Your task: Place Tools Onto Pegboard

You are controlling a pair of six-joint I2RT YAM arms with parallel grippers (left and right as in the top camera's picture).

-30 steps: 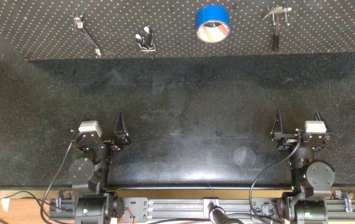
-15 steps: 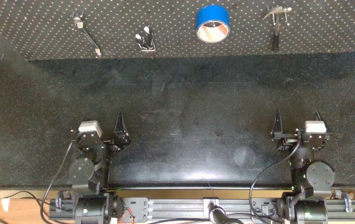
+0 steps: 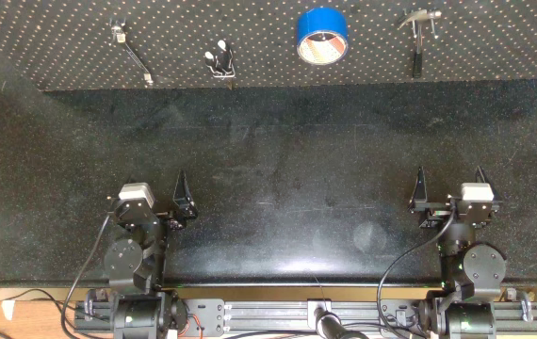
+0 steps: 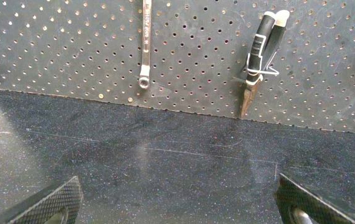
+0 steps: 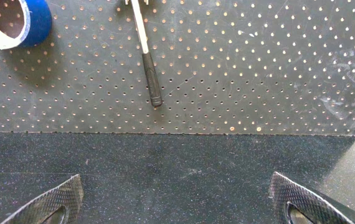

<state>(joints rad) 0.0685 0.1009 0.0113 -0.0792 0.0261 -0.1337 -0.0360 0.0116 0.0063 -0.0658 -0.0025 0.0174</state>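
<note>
Four tools hang on the black perforated pegboard (image 3: 268,68). A slim silver wrench (image 3: 132,52) is toward its left end. A pair of pliers with black-and-white handles (image 3: 219,58) comes next, nose pointing down at the board's lower edge. A blue roll of tape with a pale core (image 3: 321,36) sits near the middle, and a steel hammer with a black grip (image 3: 419,40) is toward its right end. Each one lies flat against the board, apparently carried on a hook or peg, and none touches its neighbour. Below the pegboard's lower edge stretches the dark, speckled tabletop (image 3: 278,151), and no loose tool shows on the part of it that is visible. The left arm (image 3: 137,235) sits folded well away from the pegboard, at the tabletop's near side. Its jaws are spread wide with nothing between them, and its wrist camera looks toward the wrench and the pliers. The right arm (image 3: 471,235) mirrors it at the other side, also far from the board. Its jaws are likewise apart and hold nothing, and they face the hammer and the edge of the tape roll. Judging by this layout, the hanging work looks finished and both arms seem parked in a rest pose, so this is probably the closing step and not a pick. If anything is called for next, it is likely only to stay clear of the pegboard. Should another tool turn up on the tabletop, one arm would have to reach it with its jaws open before carrying it up to a free peg, for instance in the bare stretch between the pliers and the tape.
</note>
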